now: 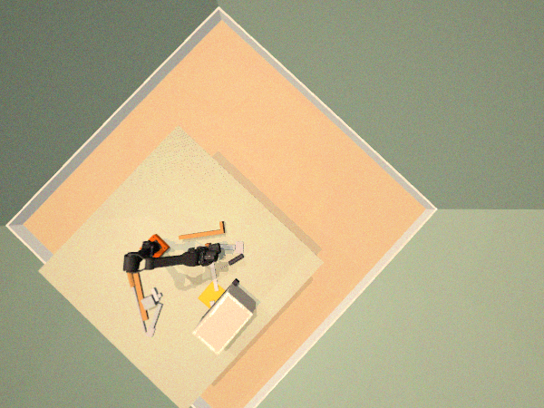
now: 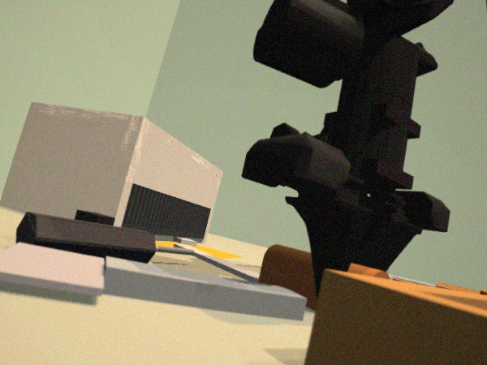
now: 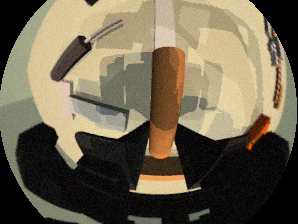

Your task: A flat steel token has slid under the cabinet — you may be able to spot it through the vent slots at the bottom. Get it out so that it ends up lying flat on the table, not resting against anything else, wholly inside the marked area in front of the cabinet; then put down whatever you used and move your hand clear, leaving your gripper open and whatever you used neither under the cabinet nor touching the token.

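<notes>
My gripper (image 1: 217, 249) (image 2: 325, 268) (image 3: 161, 124) is shut on the brown handle (image 2: 284, 265) (image 3: 165, 96) of a long tool. Its pale shaft runs low over the table toward the yellow marked area (image 1: 209, 296) (image 2: 217, 252). That area lies in front of the white cabinet (image 1: 223, 323) (image 2: 81, 162). The cabinet's dark vent slots (image 2: 162, 211) face me in the exterior view. A small grey piece (image 2: 184, 241) lies at the cabinet's foot; I cannot tell whether it is the token or the tool's tip.
A pale L-shaped piece (image 1: 237, 247) (image 2: 162, 284) and a dark bar (image 1: 236, 259) (image 2: 81, 235) (image 3: 72, 52) lie close beside the gripper. An orange L-shaped stick (image 1: 201, 234) (image 2: 385, 320) lies behind it. Another orange stick (image 1: 140, 295) and a grey triangular frame (image 1: 154, 319) lie near the arm's base.
</notes>
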Motion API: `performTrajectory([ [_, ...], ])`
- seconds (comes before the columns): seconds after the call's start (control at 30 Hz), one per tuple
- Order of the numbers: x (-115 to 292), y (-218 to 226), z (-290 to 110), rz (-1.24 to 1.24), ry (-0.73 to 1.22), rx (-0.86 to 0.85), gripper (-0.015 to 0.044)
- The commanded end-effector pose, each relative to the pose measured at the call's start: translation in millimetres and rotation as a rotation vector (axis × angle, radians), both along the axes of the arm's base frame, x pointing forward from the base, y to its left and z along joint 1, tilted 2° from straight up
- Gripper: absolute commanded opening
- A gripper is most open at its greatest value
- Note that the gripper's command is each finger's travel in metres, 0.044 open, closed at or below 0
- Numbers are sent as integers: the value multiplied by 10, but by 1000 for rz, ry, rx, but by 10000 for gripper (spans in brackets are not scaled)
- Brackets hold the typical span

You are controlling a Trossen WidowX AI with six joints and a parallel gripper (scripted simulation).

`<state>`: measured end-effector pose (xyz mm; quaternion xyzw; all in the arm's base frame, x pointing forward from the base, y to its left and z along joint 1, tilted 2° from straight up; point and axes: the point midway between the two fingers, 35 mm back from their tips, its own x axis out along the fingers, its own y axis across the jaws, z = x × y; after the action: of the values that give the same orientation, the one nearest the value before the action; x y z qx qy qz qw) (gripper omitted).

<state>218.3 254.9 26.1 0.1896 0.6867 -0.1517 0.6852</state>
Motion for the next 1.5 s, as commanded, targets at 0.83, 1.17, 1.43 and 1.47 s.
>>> performTrajectory([
  [0.83,-86,64,21,-156,5,3,0],
  [1.17,-64,152,30,-170,5,4,0],
  [1.43,-47,221,36,-178,6,5,0],
  [1.47,-45,230,37,-179,6,5,0],
])
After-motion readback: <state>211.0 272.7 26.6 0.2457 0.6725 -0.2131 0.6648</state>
